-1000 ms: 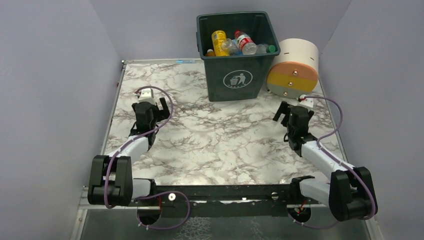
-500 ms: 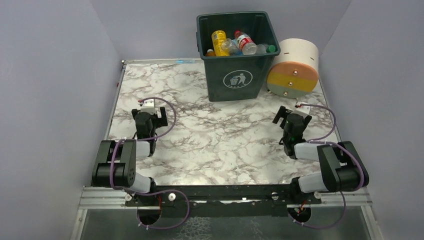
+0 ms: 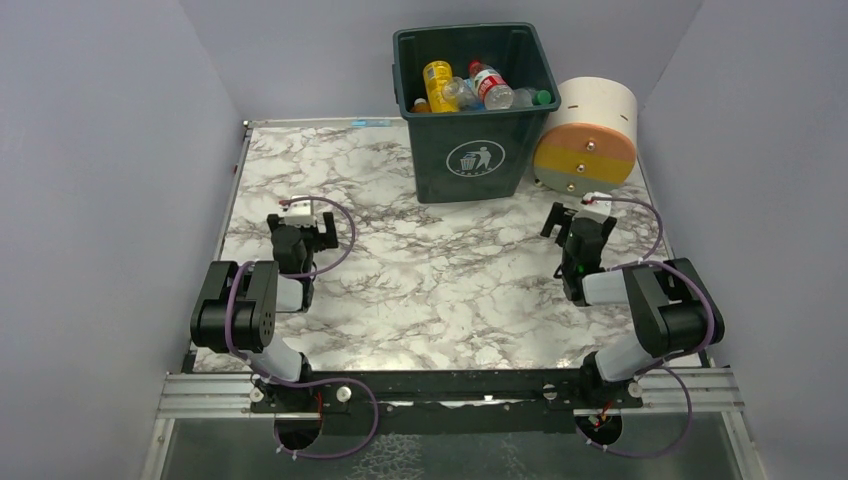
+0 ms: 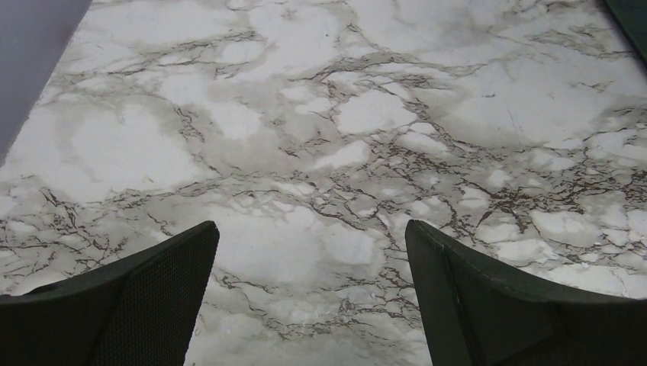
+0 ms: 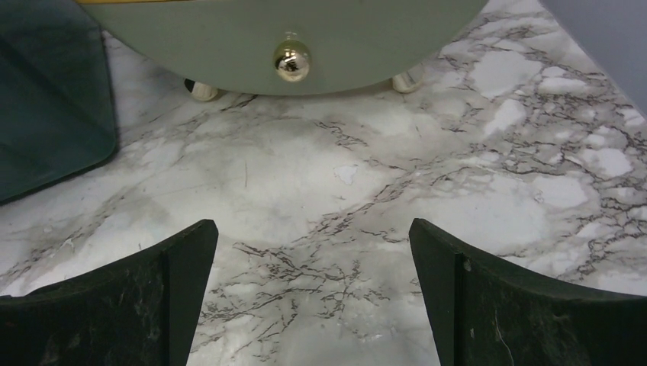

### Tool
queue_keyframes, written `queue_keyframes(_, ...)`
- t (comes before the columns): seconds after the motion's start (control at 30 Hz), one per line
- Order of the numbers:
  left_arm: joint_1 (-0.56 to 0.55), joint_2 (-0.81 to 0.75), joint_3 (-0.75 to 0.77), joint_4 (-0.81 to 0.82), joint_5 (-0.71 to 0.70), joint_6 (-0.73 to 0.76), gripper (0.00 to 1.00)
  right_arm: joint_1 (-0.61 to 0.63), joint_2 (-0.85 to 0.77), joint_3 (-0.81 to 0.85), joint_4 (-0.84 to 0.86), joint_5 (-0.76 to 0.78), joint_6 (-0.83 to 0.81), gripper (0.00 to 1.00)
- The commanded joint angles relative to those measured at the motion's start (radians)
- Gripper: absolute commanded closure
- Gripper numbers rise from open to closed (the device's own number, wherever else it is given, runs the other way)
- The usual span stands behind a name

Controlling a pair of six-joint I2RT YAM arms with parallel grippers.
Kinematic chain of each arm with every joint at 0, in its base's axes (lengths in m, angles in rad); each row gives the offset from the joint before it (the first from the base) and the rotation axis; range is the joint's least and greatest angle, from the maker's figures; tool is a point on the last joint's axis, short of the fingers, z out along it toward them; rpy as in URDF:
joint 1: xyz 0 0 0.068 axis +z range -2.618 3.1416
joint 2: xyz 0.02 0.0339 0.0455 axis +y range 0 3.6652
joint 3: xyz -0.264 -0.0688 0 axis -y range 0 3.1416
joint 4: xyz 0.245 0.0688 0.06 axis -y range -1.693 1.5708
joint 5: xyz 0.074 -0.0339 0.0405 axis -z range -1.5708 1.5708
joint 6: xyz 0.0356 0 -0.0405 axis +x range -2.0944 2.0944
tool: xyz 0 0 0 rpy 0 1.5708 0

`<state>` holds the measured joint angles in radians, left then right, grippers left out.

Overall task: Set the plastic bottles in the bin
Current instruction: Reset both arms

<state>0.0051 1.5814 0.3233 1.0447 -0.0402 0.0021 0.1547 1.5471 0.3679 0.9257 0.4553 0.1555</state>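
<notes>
Plastic bottles [image 3: 480, 92] lie heaped inside the dark green bin [image 3: 470, 160], which stands upright at the far edge of the marbled tabletop [image 3: 430, 280], its litter symbol facing the arms. A yellow-orange bottle [image 3: 437, 84] leans with its long axis running near to far; beside it a red-labelled clear bottle [image 3: 490, 86] slants, cap toward the far left. Left pincer [image 4: 311, 236] and right pincer [image 5: 313, 232] both gape wide over the marble, holding nothing. A cream-and-orange cylinder [image 3: 590, 135] lies on its side just right of the bin
</notes>
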Motion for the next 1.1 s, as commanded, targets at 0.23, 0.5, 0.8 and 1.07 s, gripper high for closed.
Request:
queue_keyframes(0.23,-0.005,0.053,-0.075,0.258,0.128,0.053,0.01,-0.002,0.013,-0.060,0.186,-0.294,-0.149,0.01)
queue_keyframes(0.5,-0.005,0.057,-0.079,0.270,0.104,0.044,0.01,0.002,0.053,-0.127,0.335,-0.320,-0.161,0.01)
queue_keyframes(0.8,-0.023,0.066,-0.054,0.228,0.071,0.053,0.01,0.001,0.084,-0.131,0.396,-0.312,-0.166,0.01)
queue_keyframes(1.07,-0.047,0.059,-0.060,0.231,0.017,0.068,0.01,0.001,0.076,-0.131,0.383,-0.310,-0.162,0.00)
